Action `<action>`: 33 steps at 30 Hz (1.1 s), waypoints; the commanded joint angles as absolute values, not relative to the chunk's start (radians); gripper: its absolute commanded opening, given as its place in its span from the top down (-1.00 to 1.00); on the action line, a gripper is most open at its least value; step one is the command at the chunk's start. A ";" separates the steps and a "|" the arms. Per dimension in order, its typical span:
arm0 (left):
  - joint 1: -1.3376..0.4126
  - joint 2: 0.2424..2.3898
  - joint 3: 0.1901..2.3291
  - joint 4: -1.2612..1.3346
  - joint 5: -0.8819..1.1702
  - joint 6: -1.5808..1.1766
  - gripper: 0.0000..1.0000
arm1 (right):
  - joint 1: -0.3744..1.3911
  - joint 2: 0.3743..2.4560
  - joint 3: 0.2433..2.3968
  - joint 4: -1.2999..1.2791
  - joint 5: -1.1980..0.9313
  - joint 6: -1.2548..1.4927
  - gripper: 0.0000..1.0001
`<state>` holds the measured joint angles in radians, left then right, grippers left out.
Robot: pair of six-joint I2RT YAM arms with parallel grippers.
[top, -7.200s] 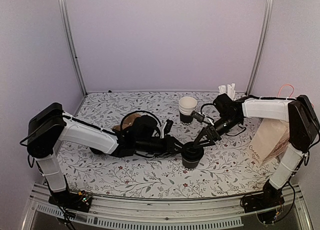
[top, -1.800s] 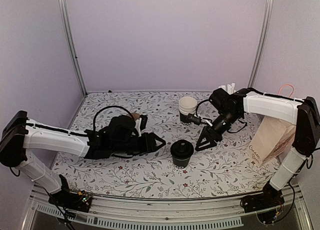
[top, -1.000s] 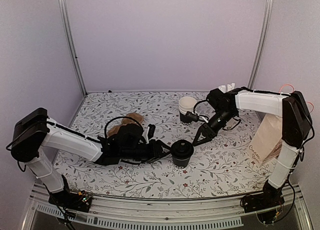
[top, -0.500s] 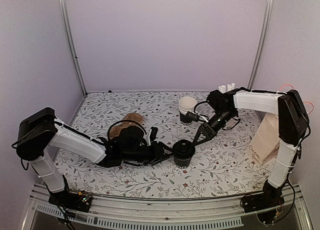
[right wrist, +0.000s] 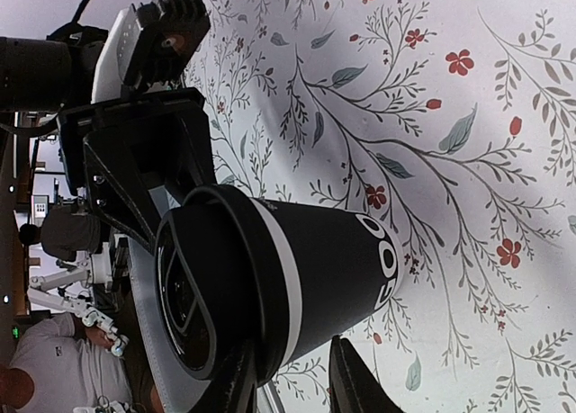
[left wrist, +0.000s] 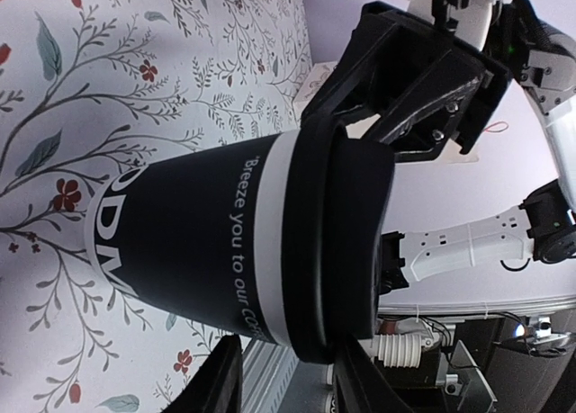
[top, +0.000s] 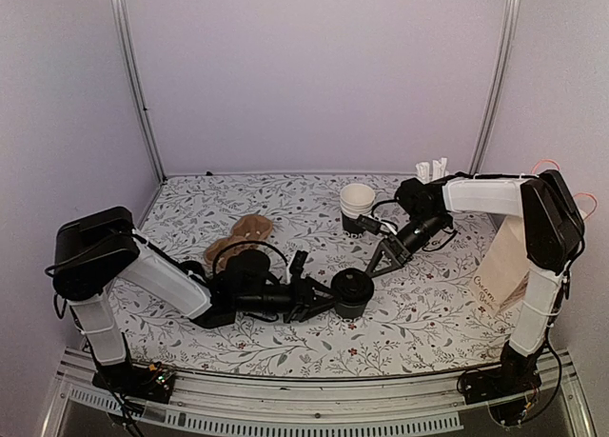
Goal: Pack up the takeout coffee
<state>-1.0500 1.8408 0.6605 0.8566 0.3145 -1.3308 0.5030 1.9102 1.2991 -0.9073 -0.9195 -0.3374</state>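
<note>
Top view, cup: the cup (top: pixel 350 296), black lid on, stands upright on the bench (top: pixel 285 347), toward 5 o'clock of its middle.
Top view, left tool: the left tool (top: pixel 322 300) lies low at the cup's 9 o'clock, tips at its wall; contact cannot be told.
Top view, right tool: the right tool (top: pixel 376 264) slants down at the cup's 1 o'clock, just beside the lid.
Top view, others: cup stack (top: pixel 356 207) at the cup's 12 o'clock, well apart; bag (top: pixel 509 266) at the bench's 3 o'clock edge; brown pieces (top: pixel 243 235) toward the cup's 10 o'clock.
Left wrist, cup: fills the middle (left wrist: pixel 207 242), base toward 9 o'clock, lid (left wrist: pixel 351 242) toward 3 o'clock, white print on the black band.
Left wrist, left tool: fingers (left wrist: pixel 220 381) at 6 o'clock, spread, the cup just ahead; whether they press it cannot be told.
Left wrist, right tool: beyond the lid, at its 12 o'clock.
Right wrist, cup: base toward 3 o'clock, lid toward 9 o'clock (right wrist: pixel 297 278).
Right wrist, right tool: fingers (right wrist: pixel 241 381) at 6 o'clock, apart, the cup just ahead.
Right wrist, left tool: behind the lid, at 10 o'clock.
</note>
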 commanded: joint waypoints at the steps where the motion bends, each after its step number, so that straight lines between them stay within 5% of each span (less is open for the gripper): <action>1: -1.049 1.942 0.583 0.559 0.240 -1.378 0.30 | 0.581 2.066 1.206 -0.854 -0.519 -0.333 0.46; 9: -1.052 1.889 0.616 0.544 0.218 -1.282 0.36 | 0.597 1.982 1.278 -0.896 -0.568 -0.360 0.38; 17: -1.068 1.664 0.796 0.233 0.046 -1.050 0.34 | 0.595 1.822 1.310 -0.942 -0.642 -0.385 0.22; 33: -1.076 1.505 0.782 0.166 -0.046 -1.063 0.13 | 0.580 1.705 1.314 -1.005 -0.764 -0.444 0.05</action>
